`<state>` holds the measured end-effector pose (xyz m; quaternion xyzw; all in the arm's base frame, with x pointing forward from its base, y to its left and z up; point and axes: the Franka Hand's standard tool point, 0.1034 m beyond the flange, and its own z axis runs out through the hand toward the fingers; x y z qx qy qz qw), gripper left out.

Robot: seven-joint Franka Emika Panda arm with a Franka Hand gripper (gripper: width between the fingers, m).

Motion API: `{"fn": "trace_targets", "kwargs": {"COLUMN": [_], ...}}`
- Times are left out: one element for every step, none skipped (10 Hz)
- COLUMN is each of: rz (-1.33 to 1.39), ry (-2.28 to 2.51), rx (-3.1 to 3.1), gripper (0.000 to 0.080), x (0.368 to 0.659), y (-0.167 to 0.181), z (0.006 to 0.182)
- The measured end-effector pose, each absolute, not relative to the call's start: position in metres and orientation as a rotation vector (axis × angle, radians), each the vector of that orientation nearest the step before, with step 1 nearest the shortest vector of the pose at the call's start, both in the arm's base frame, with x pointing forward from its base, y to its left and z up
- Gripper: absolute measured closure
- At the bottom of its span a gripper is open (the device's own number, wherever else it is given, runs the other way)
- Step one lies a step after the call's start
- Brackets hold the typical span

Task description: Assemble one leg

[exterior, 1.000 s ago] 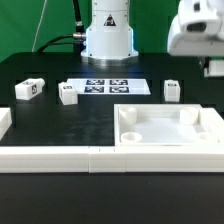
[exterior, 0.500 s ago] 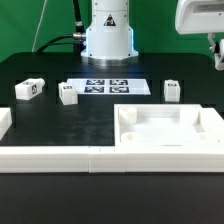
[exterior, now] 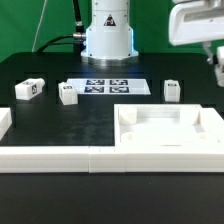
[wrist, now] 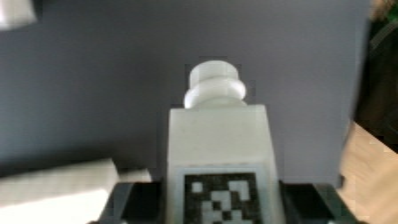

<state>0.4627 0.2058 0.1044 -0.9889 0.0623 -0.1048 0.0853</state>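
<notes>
In the wrist view my gripper (wrist: 221, 196) is shut on a leg (wrist: 217, 130), a white block with a rounded peg end (wrist: 214, 78) and a black-and-white tag between the black fingers (wrist: 135, 196). In the exterior view the white hand (exterior: 195, 25) hangs high at the exterior view's right, above the table; only one finger (exterior: 218, 62) shows at the frame's edge and the held leg is hard to make out there. Three more legs lie on the black table: two at the exterior view's left (exterior: 28, 89) (exterior: 68, 95) and one at the right (exterior: 172, 90).
The large white square tray (exterior: 205, 142) with corner holes lies front right. A low white rail (exterior: 50, 157) runs along the front. The marker board (exterior: 106, 87) lies before the robot base (exterior: 107, 35).
The hand rose and shifted toward the exterior view's right, then came back a little left and lower. The loose legs and the tray have not moved.
</notes>
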Motion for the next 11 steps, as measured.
{"fn": "trace_targets", "kwargs": {"rz": [-0.398,-0.406,-0.390,-0.399,-0.390,-0.391,-0.390,-0.364,-0.364,-0.385,-0.394], "ry": [0.179,0.150,0.146,0.151,0.161,0.163,0.152,0.038,-0.024,-0.075,-0.133], "rx": [-2.930,-2.945,-2.954,-2.949,-2.949,-2.948,-2.952,-2.987,-3.006,-3.012,-3.018], "gripper": [0.0509,0.0509,0.0509,0.0509,0.0509,0.0509,0.0509,0.0509,0.0509,0.0509,0.0509], "x": [0.477,0.486,0.492,0.492,0.490,0.491,0.491,0.490,0.499,0.509,0.515], "y": [0.199,0.190,0.187,0.189,0.188,0.188,0.187,0.178,0.166,0.160,0.155], "z": [0.106,0.105,0.111,0.111,0.108,0.108,0.108,0.106,0.108,0.110,0.108]}}
